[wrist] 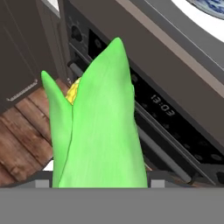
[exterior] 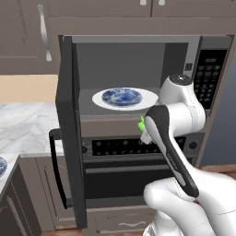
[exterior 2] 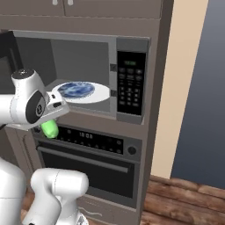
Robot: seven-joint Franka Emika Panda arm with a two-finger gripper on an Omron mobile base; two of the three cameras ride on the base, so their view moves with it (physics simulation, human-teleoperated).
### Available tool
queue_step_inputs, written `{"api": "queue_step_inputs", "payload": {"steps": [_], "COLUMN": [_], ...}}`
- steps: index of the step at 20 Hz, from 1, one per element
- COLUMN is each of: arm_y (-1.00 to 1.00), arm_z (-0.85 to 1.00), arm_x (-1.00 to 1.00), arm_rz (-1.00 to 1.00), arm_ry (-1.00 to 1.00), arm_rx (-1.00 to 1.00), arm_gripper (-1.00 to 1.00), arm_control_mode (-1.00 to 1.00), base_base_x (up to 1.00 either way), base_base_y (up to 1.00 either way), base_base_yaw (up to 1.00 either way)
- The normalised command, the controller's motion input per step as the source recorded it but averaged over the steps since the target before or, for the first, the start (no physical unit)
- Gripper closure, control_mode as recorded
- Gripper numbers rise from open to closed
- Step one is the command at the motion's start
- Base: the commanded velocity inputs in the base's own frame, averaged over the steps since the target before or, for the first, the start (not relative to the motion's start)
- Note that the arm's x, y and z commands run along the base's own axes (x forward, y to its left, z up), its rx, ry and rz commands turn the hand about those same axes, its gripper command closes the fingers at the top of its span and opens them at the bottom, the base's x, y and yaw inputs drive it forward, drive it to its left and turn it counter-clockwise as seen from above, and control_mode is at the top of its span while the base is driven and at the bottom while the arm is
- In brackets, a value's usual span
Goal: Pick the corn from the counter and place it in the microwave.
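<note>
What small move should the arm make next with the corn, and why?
Probably lift the corn up and forward toward the microwave. The gripper holds it low, in front of the oven panel, below the cavity floor. The door already stands open, and the plate sits inside.

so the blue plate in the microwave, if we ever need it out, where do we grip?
Probably the near rim of the blue plate, coming in level through the open front of the microwave. It lies flat and shallow on the floor, so only its edge offers a pinch: one of the fingers over the rim, one under. The gripper holds the corn now.
</note>
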Motion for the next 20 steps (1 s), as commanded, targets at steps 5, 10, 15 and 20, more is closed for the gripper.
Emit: {"api": "queue_step_inputs", "payload": {"steps": [5,10,15,20], "arm_y": [0.0,0.33,0.22,0.01], "arm_z": [0.11,0.48,0.63,0.53], "arm_x": [0.62,1.0,0.86,0.77], "arm_rz": [-0.01,-0.14,-0.28,-0.33], "arm_ry": [-0.19,-0.34,-0.3,-0.01], "arm_rx": [0.04,0.11,0.21,0.21], "arm_gripper": [1.0,1.0,1.0,1.0], "arm_control_mode": [-1.0,-1.0,-1.0,-1.0], "base_base_x": [0.05,0.0,0.0,0.0], "base_base_y": [0.0,0.0,0.0,0.0], "base_base_yaw": [0.0,0.0,0.0,0.0]}}
